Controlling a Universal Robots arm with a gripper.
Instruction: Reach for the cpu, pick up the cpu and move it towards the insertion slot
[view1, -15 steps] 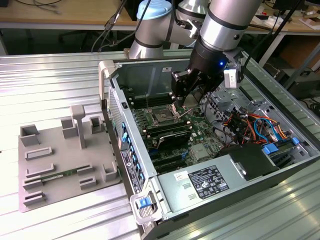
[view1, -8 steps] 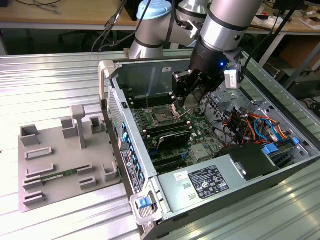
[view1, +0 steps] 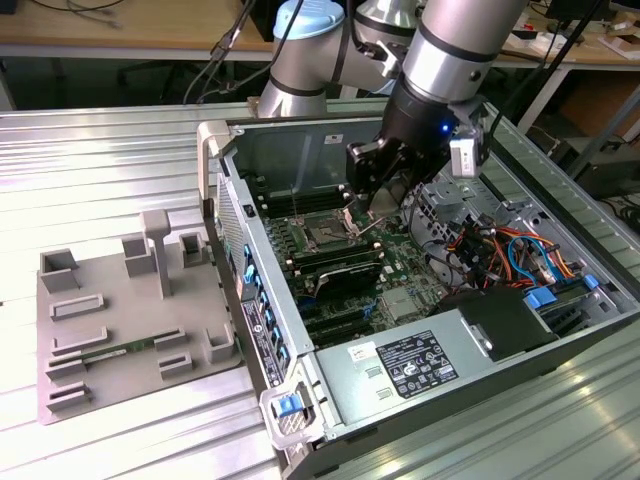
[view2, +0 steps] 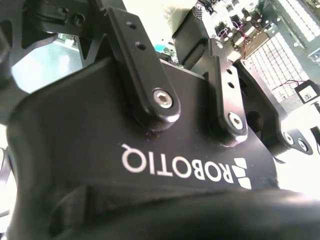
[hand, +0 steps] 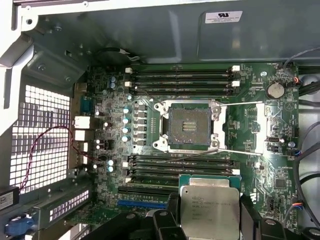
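The tool (hand: 210, 220) is closed on the cpu (hand: 210, 207), holding it by its sides inside the open computer case (view1: 560, 215), up above the board and near the insertion slot (hand: 189, 126).

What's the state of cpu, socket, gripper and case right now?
cpu: held between the gripper's fingers, above the board, short of the socket.
insertion slot: empty, dark centre exposed, bracket plate open.
gripper: shut on the cpu, inside the case.
computer case: lying on its side, side panel off.
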